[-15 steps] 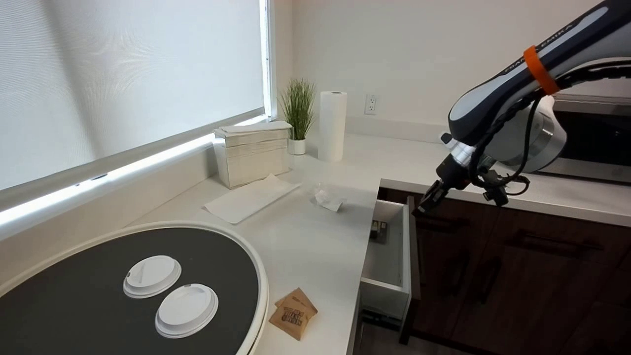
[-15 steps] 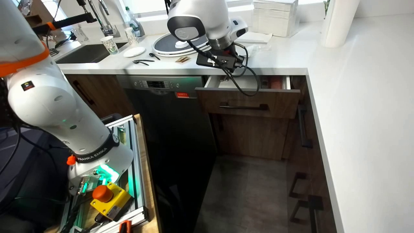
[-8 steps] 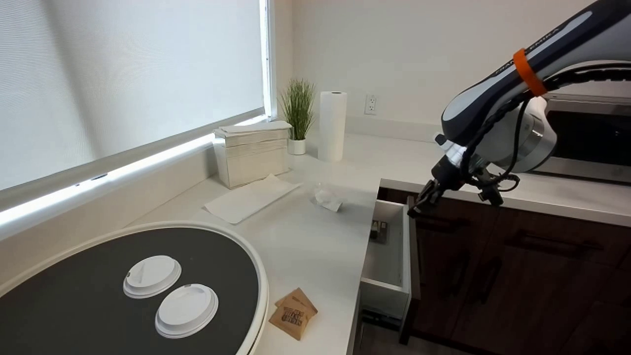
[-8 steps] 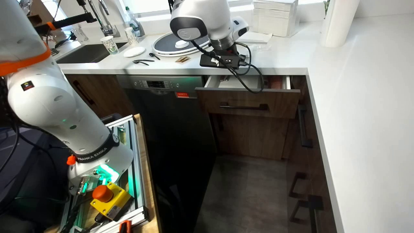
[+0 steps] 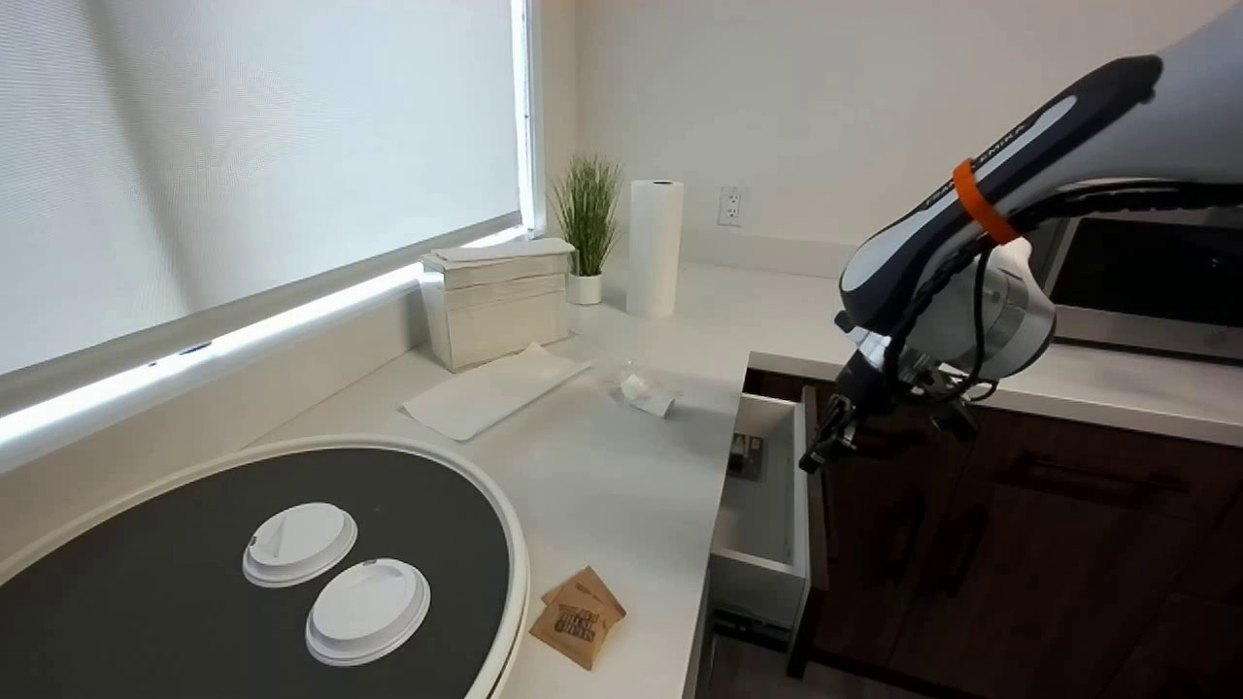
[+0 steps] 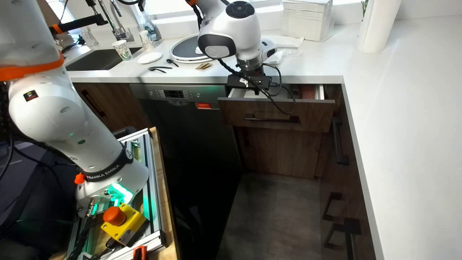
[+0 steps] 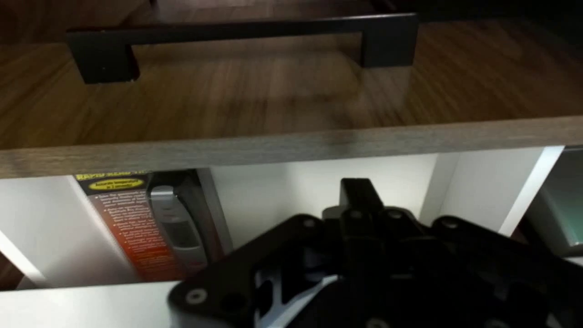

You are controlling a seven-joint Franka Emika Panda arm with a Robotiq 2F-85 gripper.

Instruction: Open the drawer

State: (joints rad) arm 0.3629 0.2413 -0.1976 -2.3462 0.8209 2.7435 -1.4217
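Wrist view — close above drawer (image 7: 246, 105)

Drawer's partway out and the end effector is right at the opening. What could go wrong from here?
Snag: in an exterior view, the cable loop shows across the drawer front, just above the handle, and might catch.
Collision: in the wrist view, the end effector appears over the opening, between drawer front and counter; its depth is hard to judge, so it could strike either.
Slip: nothing grips the handle, so a pull on the drawer front may slide off.
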